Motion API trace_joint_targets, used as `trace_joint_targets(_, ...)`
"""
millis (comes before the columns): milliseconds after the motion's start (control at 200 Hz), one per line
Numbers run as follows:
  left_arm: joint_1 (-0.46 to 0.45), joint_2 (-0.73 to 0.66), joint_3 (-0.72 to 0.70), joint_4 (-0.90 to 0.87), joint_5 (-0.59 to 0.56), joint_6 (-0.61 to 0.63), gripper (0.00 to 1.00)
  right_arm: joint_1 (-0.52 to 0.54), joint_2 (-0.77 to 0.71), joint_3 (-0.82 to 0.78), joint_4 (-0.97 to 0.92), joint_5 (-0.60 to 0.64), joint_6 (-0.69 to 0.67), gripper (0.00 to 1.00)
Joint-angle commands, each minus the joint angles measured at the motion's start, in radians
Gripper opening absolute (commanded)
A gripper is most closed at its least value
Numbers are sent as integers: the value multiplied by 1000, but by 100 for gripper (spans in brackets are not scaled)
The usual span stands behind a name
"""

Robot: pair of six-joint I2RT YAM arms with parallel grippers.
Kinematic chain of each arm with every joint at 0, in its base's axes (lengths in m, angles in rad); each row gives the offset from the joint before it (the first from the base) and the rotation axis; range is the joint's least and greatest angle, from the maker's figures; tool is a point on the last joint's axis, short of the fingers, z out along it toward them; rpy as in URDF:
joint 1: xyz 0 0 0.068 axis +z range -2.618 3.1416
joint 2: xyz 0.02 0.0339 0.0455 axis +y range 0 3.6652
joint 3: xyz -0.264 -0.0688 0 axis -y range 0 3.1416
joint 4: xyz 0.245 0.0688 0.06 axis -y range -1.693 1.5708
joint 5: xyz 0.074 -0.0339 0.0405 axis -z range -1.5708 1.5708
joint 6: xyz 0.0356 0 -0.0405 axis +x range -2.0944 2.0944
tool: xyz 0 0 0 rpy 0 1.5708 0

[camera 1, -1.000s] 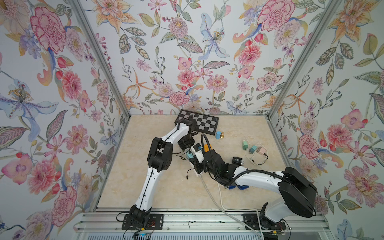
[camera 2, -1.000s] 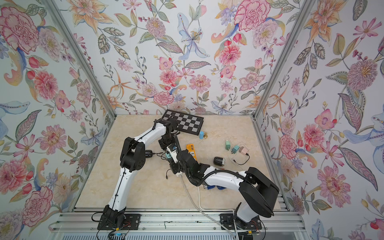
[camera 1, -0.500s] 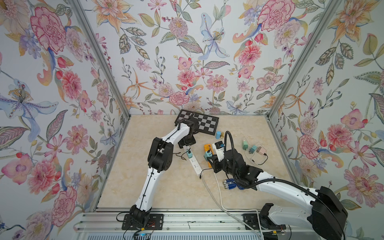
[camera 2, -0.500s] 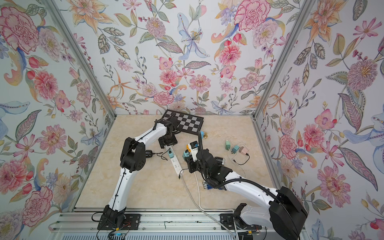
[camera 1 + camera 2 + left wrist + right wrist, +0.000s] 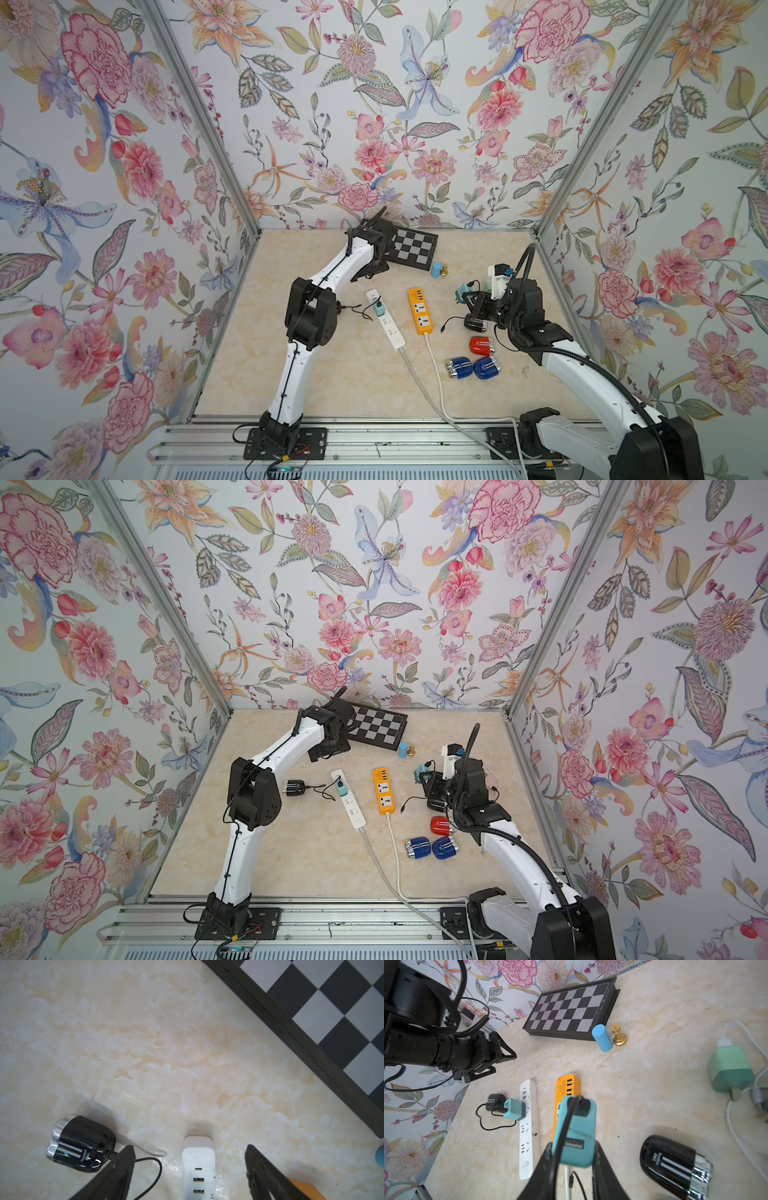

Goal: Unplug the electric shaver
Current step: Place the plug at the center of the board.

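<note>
White power strip [image 5: 198,1167] and orange strip [image 5: 305,1190] partly beyond the left wrist view's edge

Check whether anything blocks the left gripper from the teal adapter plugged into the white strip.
Nothing visible. The open left gripper hovers over the end of the white strip; the teal adapter sits uncovered further along it, its black cable looping aside to the shaver.

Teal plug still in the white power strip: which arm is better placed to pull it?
Left. The left jaws stand open beside the white strip, near that plug; the right jaws grip a second teal plug farther away.
</note>
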Motion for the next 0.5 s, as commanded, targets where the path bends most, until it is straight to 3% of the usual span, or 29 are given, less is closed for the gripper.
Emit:
trace_joint_targets(0,-2,-67,18,-54,-116,24,86,-63,71,90,-10,-133,69,6)
trace_joint_targets(35,-3,-77,16,-58,-133,29,86,-83,99,113,-10,-143,70,6)
trace_joint_targets(50,-3,-81,17,-60,-142,30,97,-92,110,123,-10,-149,69,6)
trace_joint_targets(70,-4,-88,17,-65,-156,30,99,-103,130,136,-10,-161,66,6)
trace_joint_targets(195,-12,-134,-5,-53,-227,55,99,-166,263,200,-8,-214,76,6)
trace_joint_targets(495,-14,-184,-55,-4,-243,107,99,-206,482,288,4,-204,73,7)
